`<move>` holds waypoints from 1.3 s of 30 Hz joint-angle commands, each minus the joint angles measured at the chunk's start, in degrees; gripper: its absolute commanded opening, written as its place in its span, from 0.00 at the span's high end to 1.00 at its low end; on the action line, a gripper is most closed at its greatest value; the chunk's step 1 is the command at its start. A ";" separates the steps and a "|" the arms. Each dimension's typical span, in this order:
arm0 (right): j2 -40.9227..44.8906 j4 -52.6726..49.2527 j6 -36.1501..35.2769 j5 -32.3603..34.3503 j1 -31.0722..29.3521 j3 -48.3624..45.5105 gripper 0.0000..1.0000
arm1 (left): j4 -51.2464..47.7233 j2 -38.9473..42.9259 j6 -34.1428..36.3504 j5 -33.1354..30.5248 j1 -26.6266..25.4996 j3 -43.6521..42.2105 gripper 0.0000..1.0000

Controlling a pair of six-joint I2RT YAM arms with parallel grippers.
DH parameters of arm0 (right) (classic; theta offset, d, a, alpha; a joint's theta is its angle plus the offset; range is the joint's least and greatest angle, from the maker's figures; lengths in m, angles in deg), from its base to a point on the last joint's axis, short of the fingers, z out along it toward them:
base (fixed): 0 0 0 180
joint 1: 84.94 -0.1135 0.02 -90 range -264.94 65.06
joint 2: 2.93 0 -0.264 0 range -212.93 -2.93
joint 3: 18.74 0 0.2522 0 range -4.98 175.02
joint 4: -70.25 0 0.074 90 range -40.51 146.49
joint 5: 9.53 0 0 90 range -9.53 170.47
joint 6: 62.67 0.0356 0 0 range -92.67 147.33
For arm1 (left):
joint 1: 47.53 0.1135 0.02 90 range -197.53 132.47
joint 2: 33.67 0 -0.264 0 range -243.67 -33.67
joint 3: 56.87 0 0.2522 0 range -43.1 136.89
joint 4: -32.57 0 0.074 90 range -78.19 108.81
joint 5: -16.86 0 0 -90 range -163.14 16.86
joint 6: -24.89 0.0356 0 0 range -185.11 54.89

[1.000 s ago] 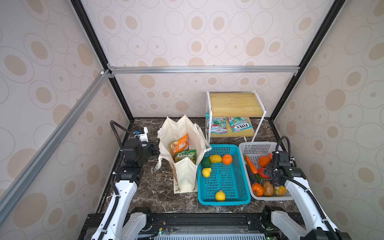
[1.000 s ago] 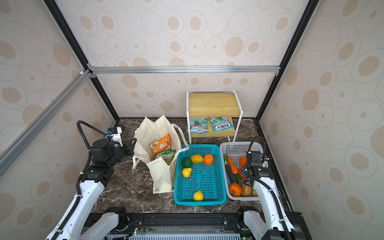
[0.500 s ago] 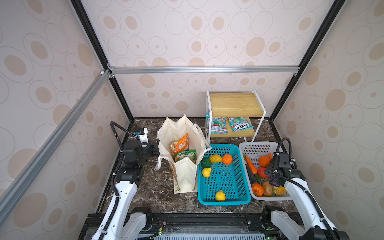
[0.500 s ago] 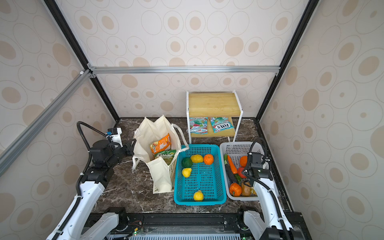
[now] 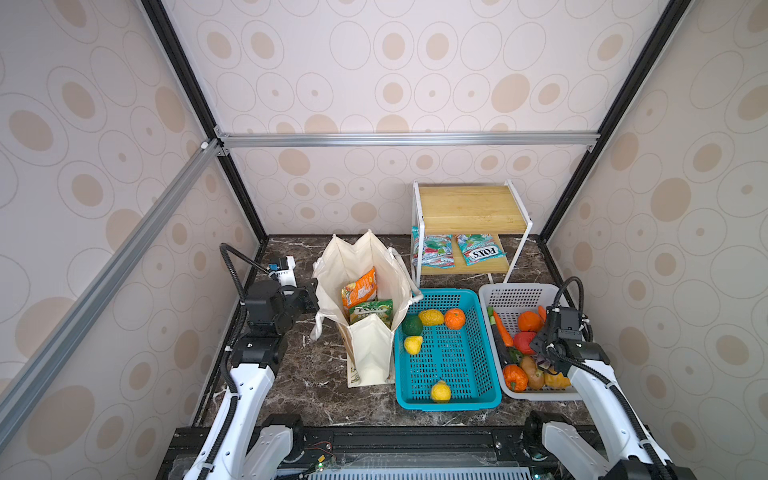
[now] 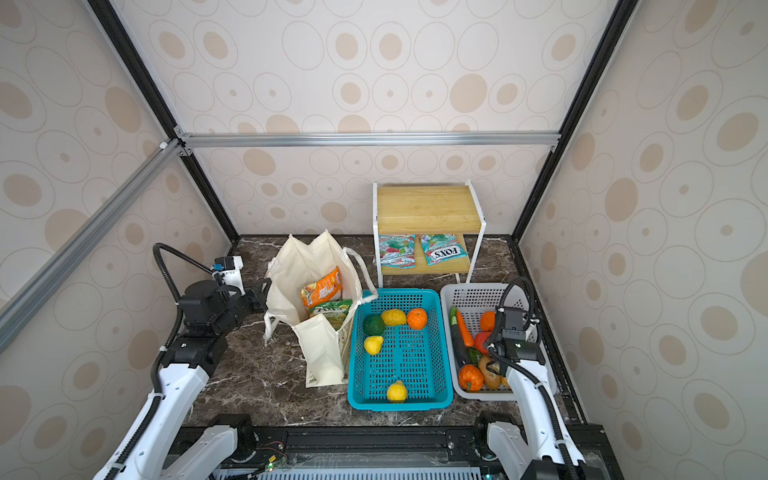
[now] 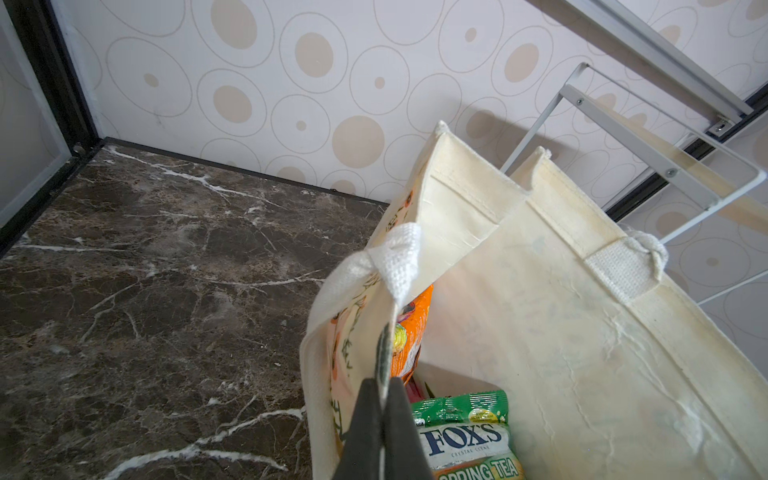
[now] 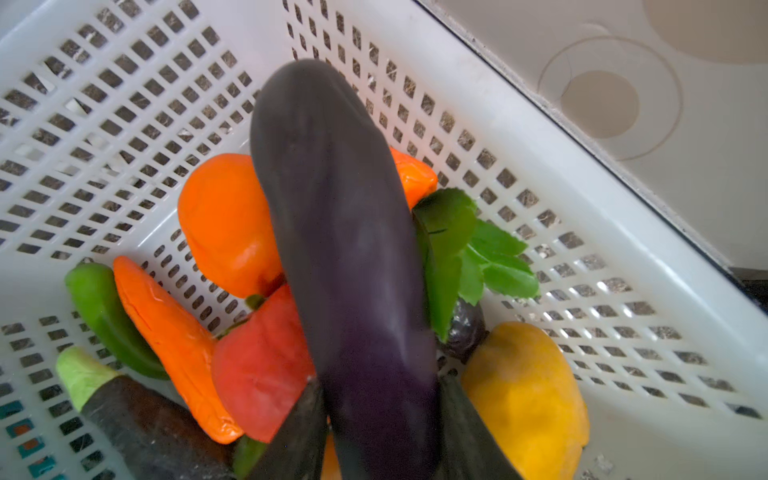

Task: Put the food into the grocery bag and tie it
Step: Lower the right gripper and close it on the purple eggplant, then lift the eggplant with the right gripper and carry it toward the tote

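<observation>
We record the left gripper [image 7: 383,390] pinched on the grocery bag [image 7: 540,332] rim, right gripper [image 8: 380,415] angled downward, clamping an eggplant [image 8: 332,208].

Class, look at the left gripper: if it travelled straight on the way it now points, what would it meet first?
The left gripper, shut on the wall of the grocery bag, would probably meet that wall's white handle first; depth is unclear.
</observation>
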 commanded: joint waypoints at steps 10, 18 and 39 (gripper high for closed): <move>4.54 -2.56 0.25 -11.05 0.25 4.49 0.69 | -1.50 0.82 0.75 0.62 0.15 0.02 1.00; 6.24 -1.34 0.47 -19.62 0.25 8.53 0.72 | -1.26 1.03 -0.23 1.12 0.15 0.03 1.00; 12.62 10.39 5.42 -45.56 -9.58 14.32 0.76 | -0.85 1.24 -2.47 3.64 0.21 0.65 1.00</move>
